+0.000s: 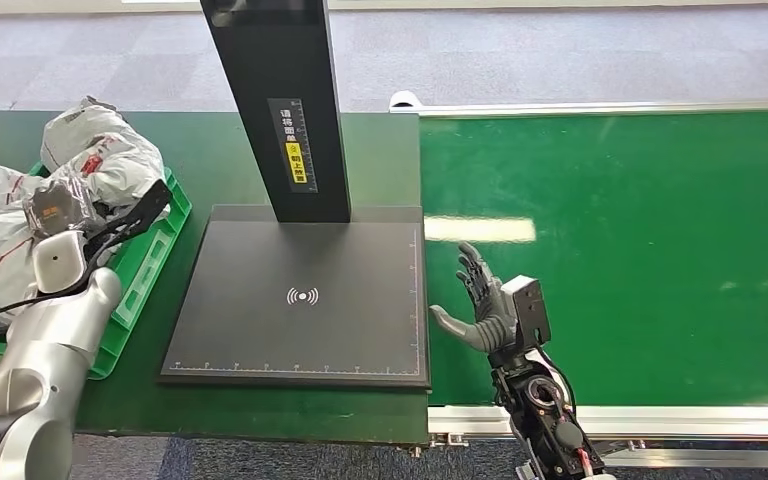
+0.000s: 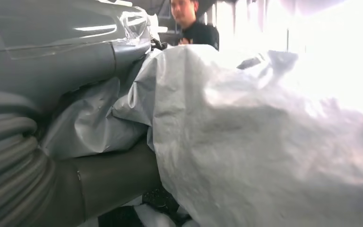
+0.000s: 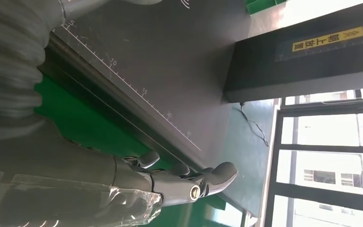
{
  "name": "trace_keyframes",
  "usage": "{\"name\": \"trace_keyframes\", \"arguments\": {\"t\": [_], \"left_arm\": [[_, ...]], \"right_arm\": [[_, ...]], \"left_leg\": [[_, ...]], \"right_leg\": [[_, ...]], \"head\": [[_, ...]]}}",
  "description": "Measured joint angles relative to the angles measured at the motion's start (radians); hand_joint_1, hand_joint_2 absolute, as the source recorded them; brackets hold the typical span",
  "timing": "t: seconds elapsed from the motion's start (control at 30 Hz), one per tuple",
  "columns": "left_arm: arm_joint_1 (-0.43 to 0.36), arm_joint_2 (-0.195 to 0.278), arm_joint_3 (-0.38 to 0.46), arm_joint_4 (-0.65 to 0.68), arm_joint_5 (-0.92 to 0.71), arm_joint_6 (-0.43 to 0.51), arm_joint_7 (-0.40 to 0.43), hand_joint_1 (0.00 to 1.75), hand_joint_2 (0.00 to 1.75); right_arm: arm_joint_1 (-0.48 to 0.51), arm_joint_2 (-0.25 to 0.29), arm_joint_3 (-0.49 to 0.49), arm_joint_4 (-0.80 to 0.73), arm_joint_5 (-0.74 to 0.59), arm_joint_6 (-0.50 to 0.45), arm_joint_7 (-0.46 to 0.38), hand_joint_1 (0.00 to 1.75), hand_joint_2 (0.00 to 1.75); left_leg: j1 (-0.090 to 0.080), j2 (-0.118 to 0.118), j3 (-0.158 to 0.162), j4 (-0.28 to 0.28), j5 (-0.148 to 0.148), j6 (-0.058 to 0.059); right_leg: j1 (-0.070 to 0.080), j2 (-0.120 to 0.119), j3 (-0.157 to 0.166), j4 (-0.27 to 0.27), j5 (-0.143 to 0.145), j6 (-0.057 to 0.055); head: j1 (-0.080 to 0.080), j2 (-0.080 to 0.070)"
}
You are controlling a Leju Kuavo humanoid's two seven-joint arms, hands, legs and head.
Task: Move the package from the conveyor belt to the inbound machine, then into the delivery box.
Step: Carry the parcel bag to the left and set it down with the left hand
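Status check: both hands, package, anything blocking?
Left hand on grey package over green delivery box. Right hand open above bare conveyor belt. Inbound machine plate unobstructed.

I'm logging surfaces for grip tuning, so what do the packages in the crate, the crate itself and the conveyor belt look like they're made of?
Packages: thin grey-white plastic film, probably poly mailers; they crumple and crease with a slight sheen.
Crate: rigid green plastic, judging by its slotted moulded wall.
Conveyor belt: smooth green rubber or PVC, semi-glossy; it reflects a light strip.
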Motion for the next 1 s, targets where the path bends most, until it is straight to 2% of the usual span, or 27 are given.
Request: {"name": "trace_keyframes", "arguments": {"t": [0.3, 0.33, 0.43, 0.47, 0.67, 1.0], "left_arm": [[0.000, 0.041, -0.011, 0.078, 0.047, -0.136, 0.033, 1.75, 1.75], [0.000, 0.042, -0.010, 0.086, 0.051, -0.143, 0.034, 1.46, 1.75], [0.001, 0.046, -0.009, 0.105, 0.063, -0.122, 0.036, 0.15, 1.75], [0.002, 0.047, -0.008, 0.108, 0.066, -0.095, 0.037, 0.00, 1.75], [0.013, 0.047, -0.005, 0.111, 0.078, 0.054, 0.025, 0.00, 1.75], [0.025, 0.047, -0.001, 0.109, 0.108, 0.174, -0.015, 0.00, 1.75]], "right_arm": [[-0.002, 0.017, -0.023, 0.000, 0.031, 0.024, 0.016, 0.00, 1.75], [-0.002, 0.019, -0.024, 0.000, 0.033, 0.025, 0.017, 0.00, 1.75], [-0.003, 0.025, -0.029, 0.000, 0.037, 0.025, 0.018, 0.00, 1.75], [-0.003, 0.027, -0.031, 0.000, 0.039, 0.025, 0.019, 0.00, 1.75], [-0.002, 0.029, -0.039, -0.001, 0.040, 0.025, 0.023, 0.00, 1.75], [-0.002, 0.031, -0.039, -0.001, 0.039, 0.026, 0.025, 0.00, 1.75]], "left_leg": [[0.000, 0.000, 0.000, 0.000, 0.000, 0.000], [0.000, 0.000, 0.000, 0.000, 0.000, 0.000], [0.000, 0.000, 0.000, 0.000, 0.000, 0.000], [0.000, 0.000, 0.000, 0.000, 0.000, 0.000], [0.000, -0.001, 0.000, 0.000, 0.000, 0.000], [0.000, -0.001, 0.000, 0.000, 0.000, 0.000]], "right_leg": [[0.000, 0.000, 0.000, 0.000, 0.000, 0.000], [0.000, 0.000, 0.000, 0.000, 0.000, 0.000], [0.000, 0.000, 0.001, 0.000, 0.000, 0.000], [0.000, 0.000, 0.001, 0.000, 0.000, 0.000], [0.000, 0.000, 0.000, 0.000, 0.000, 0.000], [0.000, 0.000, 0.000, 0.000, 0.000, 0.000]], "head": [[0.000, 0.000], [0.000, 0.000], [0.000, 0.000], [0.000, 0.000], [0.000, 0.000], [0.000, 0.000]]}}
